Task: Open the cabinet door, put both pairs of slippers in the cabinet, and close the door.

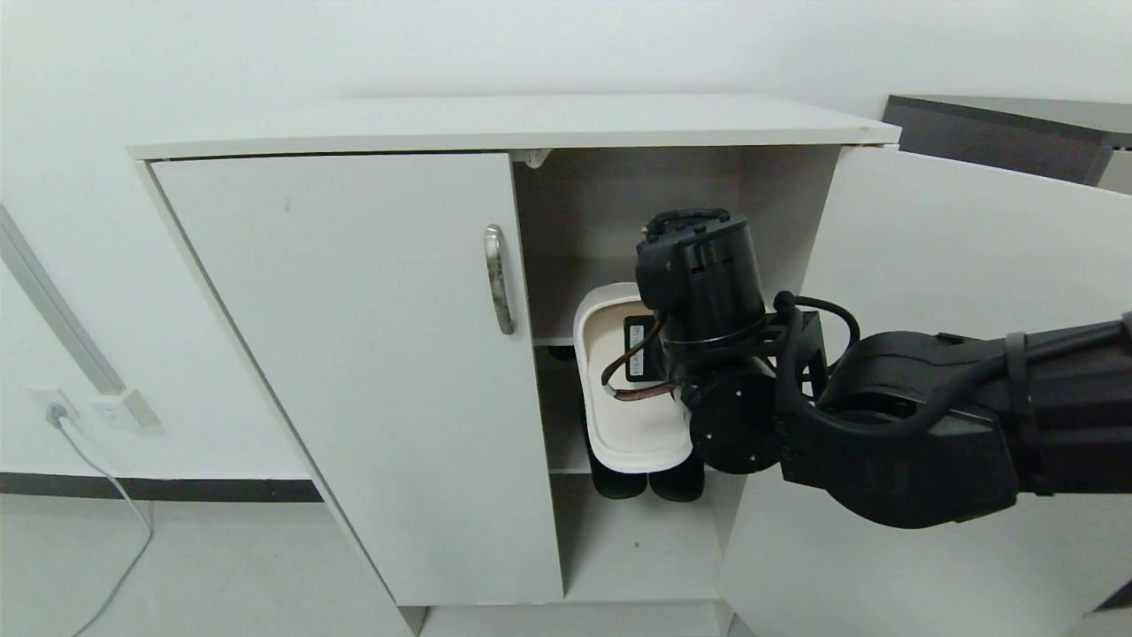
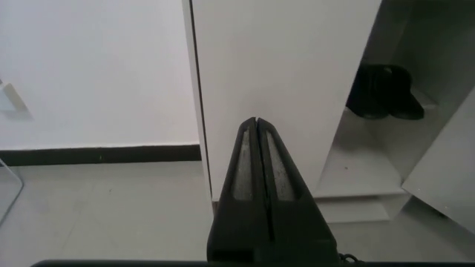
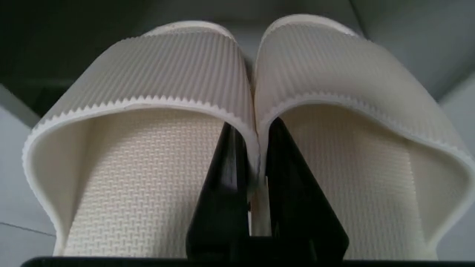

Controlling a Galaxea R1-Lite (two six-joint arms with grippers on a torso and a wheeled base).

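The white slippers (image 3: 185, 148) hang in the cabinet's (image 1: 495, 124) open mouth, their inner walls pinched together in my right gripper (image 3: 254, 148), just above the black slippers (image 1: 646, 482). The hold is thin, and brushing the shelf edge (image 1: 553, 339) could twist one loose. My left gripper (image 2: 256, 148) is closed and empty.

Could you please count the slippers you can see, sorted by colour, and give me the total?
Cream ribbed foam slippers: 2
Plain black slippers: 2
Total: 4
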